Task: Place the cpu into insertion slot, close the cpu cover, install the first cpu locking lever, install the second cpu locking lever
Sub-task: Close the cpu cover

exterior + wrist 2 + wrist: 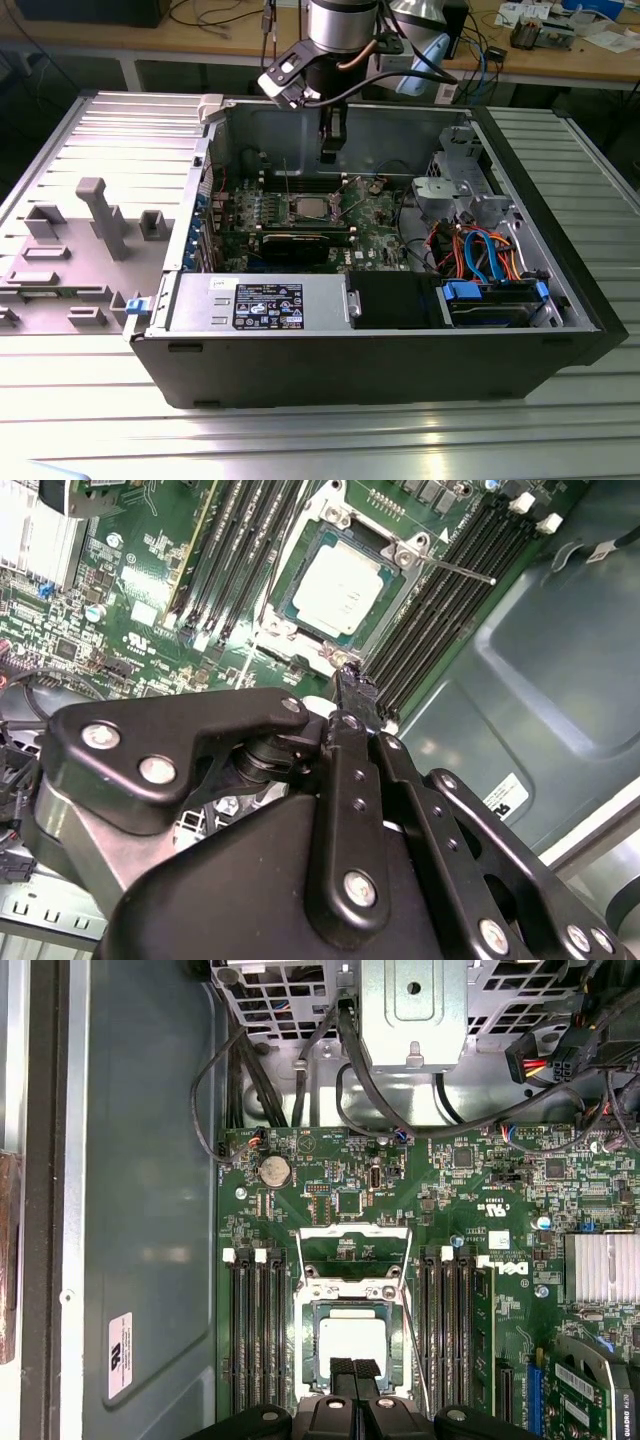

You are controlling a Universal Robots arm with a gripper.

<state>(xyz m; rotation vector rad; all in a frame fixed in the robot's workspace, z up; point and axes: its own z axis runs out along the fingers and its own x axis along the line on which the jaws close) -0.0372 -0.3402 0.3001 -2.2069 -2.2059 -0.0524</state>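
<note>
Gripper [353,1370]: jaws together, holding nothing. It hangs over the board [300,1175] inside the open case [350,370] and appears to touch no part.
Cpu [338,588]: seated flat in the slot [313,1345], silver face up, edges square to the rim.
Cover [353,1232]: raised on its hinge, on the side of the slot away from the fingertips. Green board shows through its window.
Lever [455,569]: a thin rod, unlatched, lying out across the memory slots [440,605].
Step in hand: judged to be closing the cover, since the chip is in place and the frame stands up.
Doing it well: use the joined fingertips as a blunt pusher. Meet the cover's free edge near its middle, not at a corner, so the plate swings without twisting. Follow the hinge arc downward instead of driving straight across. Stay off the cpu's face and the loose lever.
Risk: a skewed push would likely slip off the thin frame onto the board.
</note>
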